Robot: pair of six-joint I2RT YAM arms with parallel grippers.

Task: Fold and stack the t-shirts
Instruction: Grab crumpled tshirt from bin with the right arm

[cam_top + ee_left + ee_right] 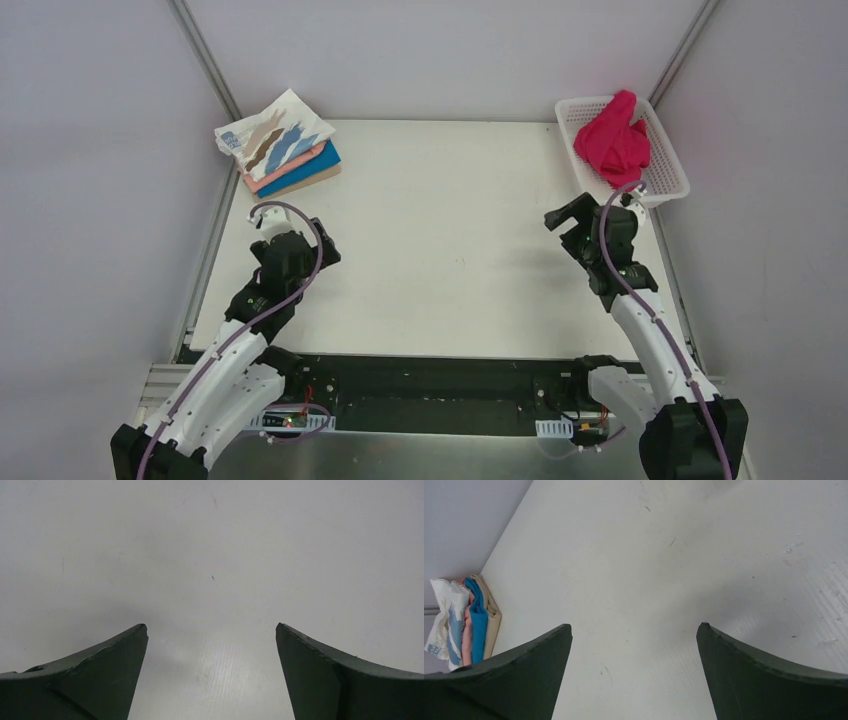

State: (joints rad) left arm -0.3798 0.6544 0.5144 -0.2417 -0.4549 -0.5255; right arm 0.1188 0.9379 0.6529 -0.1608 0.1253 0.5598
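T-shirts: four lie folded in one stack (287,155) at the 10 o'clock corner of the table (440,240), close to the left wall.

Stack order, top to bottom:
1. White shirt with tan and blue streaks (270,135). It is laid askew, and its far edge overhangs the layers beneath.
2. Salmon shirt (285,172).
3. Blue shirt (315,162).
4. Tan shirt (322,180), resting on the table surface.

The right wrist view shows the same stack edge-on at its 9 o'clock margin, with the layers in the same order.

The fifth garment, the crimson-pink shirt (615,145), is unfolded. It sits bunched in the white mesh basket (672,172) at the 1 o'clock corner of the table, and its upper folds rise above the basket rim.

Left gripper (211,626): jaws spread to full width, with nothing between them. Both dark fingers (100,670) point at bare table. In the top view the unit is at about 8 o'clock on the table, near the stack but apart from it, on the stack's 6 o'clock side.

Right gripper (634,625): jaws spread to full width, with nothing held. The unit is at about 3 o'clock on the table, just beside the near end of the basket, and faces across the surface toward 9 o'clock. It touches neither the basket nor the crimson-pink shirt.
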